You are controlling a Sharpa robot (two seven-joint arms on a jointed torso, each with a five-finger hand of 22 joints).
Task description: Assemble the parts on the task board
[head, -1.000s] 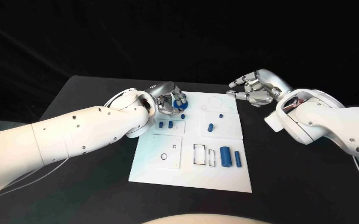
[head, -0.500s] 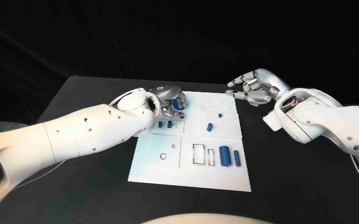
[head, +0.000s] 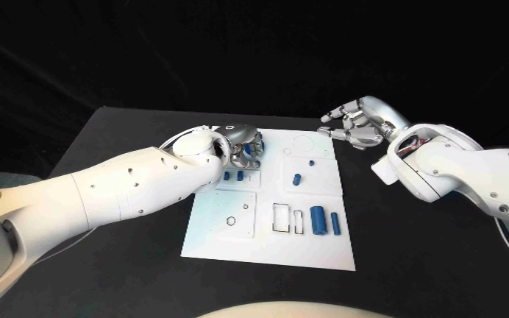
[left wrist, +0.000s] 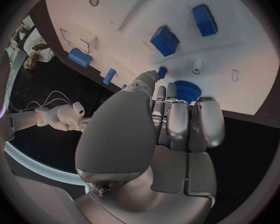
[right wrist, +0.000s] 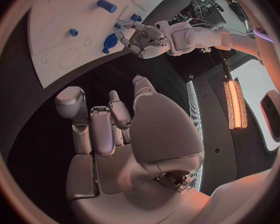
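The white task board [head: 318, 248] lies mid-table. My left hand [head: 242, 146] is over its far left part, fingers together and tips down on a blue gear [left wrist: 187, 90] that lies against the board [left wrist: 239, 50]; the thumb stands beside a small blue peg [left wrist: 162, 72]. From the right wrist view the gear [right wrist: 110, 43] shows at the left hand's [right wrist: 143, 37] fingertips. My right hand [head: 355, 126] hovers off the board's far right corner, fingers loosely apart, holding nothing. Two blue blocks [head: 233, 176] sit just nearer than the left hand.
A blue oblong piece [head: 298, 180] and a small peg [head: 313, 163] sit mid-board. Two blue cylinders [head: 318, 222] [head: 336, 221] lie beside rectangular slots [head: 282, 217] near the front. A ring outline [head: 304, 143] marks the far edge. Black table surrounds the board.
My left hand has turned a little and gone lower over the board with the gear, which is now mostly covered from the head view. The right hand has barely moved.
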